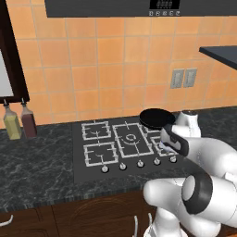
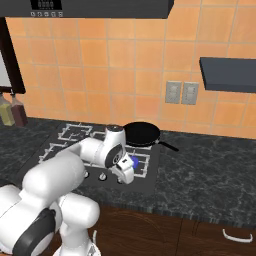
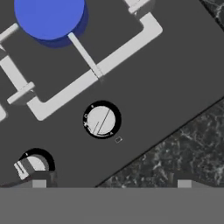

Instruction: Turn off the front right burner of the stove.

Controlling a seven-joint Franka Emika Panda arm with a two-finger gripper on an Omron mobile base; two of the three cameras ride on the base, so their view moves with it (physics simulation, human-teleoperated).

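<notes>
The gripper (image 3: 111, 183) hangs just above the stove's (image 1: 92, 170) front edge; its fingertips (image 3: 39, 183) stand wide apart and hold nothing. Between and beyond them sits a silver knob (image 3: 101, 120), with a 2nd knob (image 3: 34, 165) beside it. Farther in, the front right burner (image 3: 49, 16) shows a blue flame disc inside its grey grate (image 3: 100, 65). Behind it, an empty black pan (image 2: 142, 134) rests on the rear right grate. 2 bottles (image 1: 21, 122), 1 yellowish and 1 dark, stand on the dark marbled worktop (image 2: 210, 170) at far left.
</notes>
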